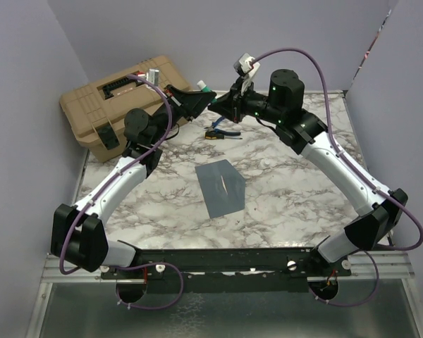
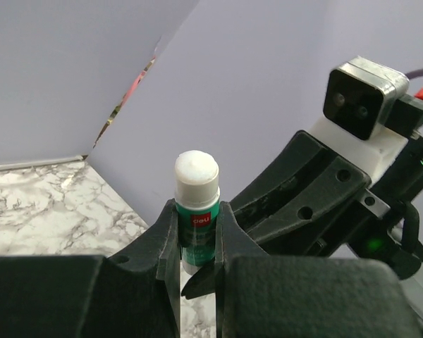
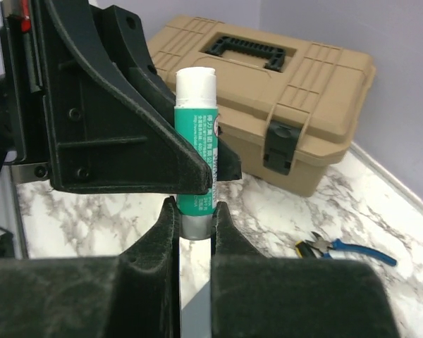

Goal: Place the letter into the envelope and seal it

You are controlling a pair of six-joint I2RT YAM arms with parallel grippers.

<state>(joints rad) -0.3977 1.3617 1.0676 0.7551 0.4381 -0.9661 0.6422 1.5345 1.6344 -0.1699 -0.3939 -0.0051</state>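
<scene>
Tabletop (image 1: 289, 204) of veined marble, envelope (image 1: 221, 186) at centre, lilac walls (image 1: 28, 84) around.

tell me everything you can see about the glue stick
The glue stick is a slim plastic cylinder: green body with a red brand label and printed text, a white end on top, a grey band at the bottom. Whether the white end is a cap or bare glue is unclear. It is held off the marble table at the far side, upright in both wrist views. The left claw clamps its green middle, the right claw pinches the grey lower end. Nothing else touches it.
</scene>
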